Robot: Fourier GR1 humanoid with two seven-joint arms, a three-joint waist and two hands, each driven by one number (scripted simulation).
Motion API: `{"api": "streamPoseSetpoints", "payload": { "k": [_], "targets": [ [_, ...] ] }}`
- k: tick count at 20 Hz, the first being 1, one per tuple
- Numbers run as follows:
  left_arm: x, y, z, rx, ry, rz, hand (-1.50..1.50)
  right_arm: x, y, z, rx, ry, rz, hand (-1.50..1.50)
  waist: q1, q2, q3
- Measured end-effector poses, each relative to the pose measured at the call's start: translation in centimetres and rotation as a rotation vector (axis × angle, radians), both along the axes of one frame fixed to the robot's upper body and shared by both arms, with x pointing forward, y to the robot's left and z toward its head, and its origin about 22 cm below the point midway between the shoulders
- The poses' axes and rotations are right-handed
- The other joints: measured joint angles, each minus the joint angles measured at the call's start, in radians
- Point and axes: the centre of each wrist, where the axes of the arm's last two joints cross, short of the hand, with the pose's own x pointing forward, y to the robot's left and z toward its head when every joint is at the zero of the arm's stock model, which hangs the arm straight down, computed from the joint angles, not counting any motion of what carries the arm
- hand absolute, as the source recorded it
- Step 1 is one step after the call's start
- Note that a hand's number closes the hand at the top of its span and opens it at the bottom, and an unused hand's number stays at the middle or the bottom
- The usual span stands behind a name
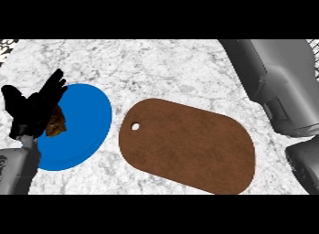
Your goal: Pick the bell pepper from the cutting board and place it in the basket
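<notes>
The cutting board (pixel 187 145) on the counter (pixel 162 68) is seen bare, while the left robot hand (pixel 32 112) is holding a brown food item over a blue plate (pixel 84 125), the right robot hand being out of view.

One head view, looking steeply down at the counter (pixel 188 68).

The camera sits above the near edge and faces down and forward, close enough that the marbled top fills nearly the whole frame. The brown board (pixel 186 146) lies near the middle, the blue plate (pixel 87 123) to its left. The left forearm (pixel 10 171) enters from the lower left corner; the right arm (pixel 283 87) bulks large along the right side, very near the lens. There is no second view to share anything with.
</notes>
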Motion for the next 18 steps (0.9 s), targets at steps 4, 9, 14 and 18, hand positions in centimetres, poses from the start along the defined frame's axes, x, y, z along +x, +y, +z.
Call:
{"api": "streamPoseSetpoints", "payload": {
  "k": [4, 9, 14, 18],
  "targets": [
    [0.0, 0.1, -0.2, -0.001, 0.0, 0.011, 0.0, 0.8, -2.7, 0.2, -0.019, 0.014, -0.078, 1.5, -0.009, -0.001, 0.001],
    [0.0, 0.4, 0.0, 0.0, 0.005, 0.021, 0.0, 1.4, -5.9, -1.1, -0.005, 0.029, -0.133, 1.5, -0.02, -0.004, 0.002],
    [-0.9, 0.7, -0.5, -0.002, 0.005, 0.038, 0.0, 1.6, -8.2, -3.4, -0.002, 0.05, -0.158, 1.5, -0.034, -0.012, 0.002],
    [-0.9, 0.7, -0.8, 0.001, 0.011, 0.042, 0.0, 1.6, -10.5, -4.8, 0.038, 0.034, -0.167, 1.5, -0.04, -0.012, 0.003]
  ]
}}
